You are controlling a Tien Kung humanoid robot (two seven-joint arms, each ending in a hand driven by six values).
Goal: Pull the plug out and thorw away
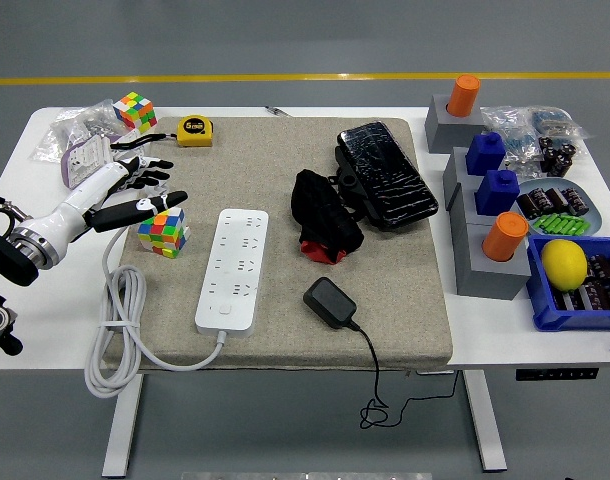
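Note:
A white power strip lies on the grey mat, its white cable coiled at the left. No plug sits in its sockets. A black plug adapter lies loose on the mat to the strip's right, its black cord hanging over the table's near edge. My left hand is at the table's left, fingers spread and empty, just left of a colour cube. The right arm is out of view.
A second colour cube and a yellow tape measure lie at the back left beside plastic bags. A black cloth bundle and a black pouch lie mid-mat. Grey blocks with orange and blue caps and a blue bin with a lemon stand at the right.

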